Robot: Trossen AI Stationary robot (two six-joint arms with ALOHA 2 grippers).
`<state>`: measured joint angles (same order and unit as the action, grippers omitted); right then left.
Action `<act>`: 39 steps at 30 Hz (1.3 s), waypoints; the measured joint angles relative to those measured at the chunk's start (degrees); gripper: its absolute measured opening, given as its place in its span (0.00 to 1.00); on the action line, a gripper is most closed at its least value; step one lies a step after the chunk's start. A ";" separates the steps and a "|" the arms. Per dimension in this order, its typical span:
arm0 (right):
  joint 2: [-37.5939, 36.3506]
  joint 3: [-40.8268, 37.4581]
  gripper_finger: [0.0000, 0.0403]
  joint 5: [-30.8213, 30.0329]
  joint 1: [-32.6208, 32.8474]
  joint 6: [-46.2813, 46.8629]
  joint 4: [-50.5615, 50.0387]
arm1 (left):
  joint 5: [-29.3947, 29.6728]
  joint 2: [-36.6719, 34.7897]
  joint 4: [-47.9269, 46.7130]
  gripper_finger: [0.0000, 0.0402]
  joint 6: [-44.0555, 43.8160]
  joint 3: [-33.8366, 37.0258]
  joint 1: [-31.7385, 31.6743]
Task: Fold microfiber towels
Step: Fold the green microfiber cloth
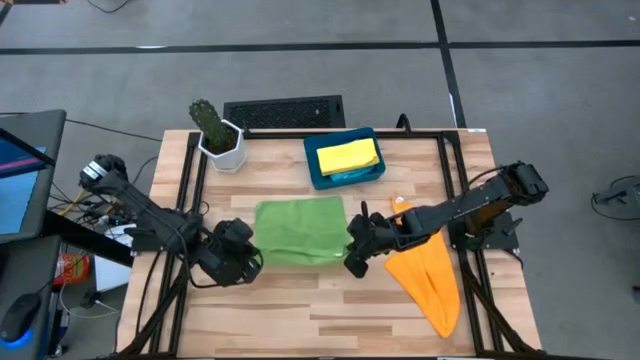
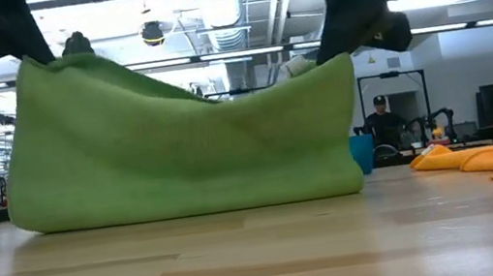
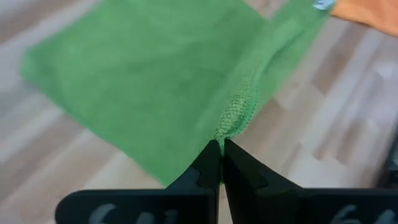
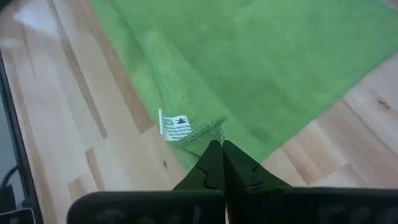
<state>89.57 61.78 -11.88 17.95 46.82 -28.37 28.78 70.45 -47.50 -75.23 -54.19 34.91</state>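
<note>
The green towel lies at the table's middle, its far part flat on the wood, its near edge raised by both grippers. My left gripper is shut on its near left corner, my right gripper on its near right corner. The orange towel lies crumpled to the right. The yellow towel lies folded in the dark-blue tray, with light blue cloth showing beneath it. My left gripper pinches the green towel's near left corner between its two fingertips, coming from the near left. The corner is lifted off the table; the cloth slopes down from it to the table. My right gripper pinches the green towel's near right corner, beside its white label, between its two fingertips. It comes from the right. The corner is lifted; the cloth runs down to the table.
A potted cactus in a white pot stands at the far left. A dark grille lies beyond the far edge. Black frame rails run along both table sides. Bare wood lies at the near side.
</note>
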 joint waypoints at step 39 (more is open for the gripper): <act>4.20 -8.02 0.02 1.45 -12.44 -7.72 14.16 | 0.73 3.64 -2.29 0.00 -4.40 5.19 -4.68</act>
<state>93.78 53.76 -10.43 5.51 39.11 -14.21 29.51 74.08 -49.79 -79.62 -49.00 30.22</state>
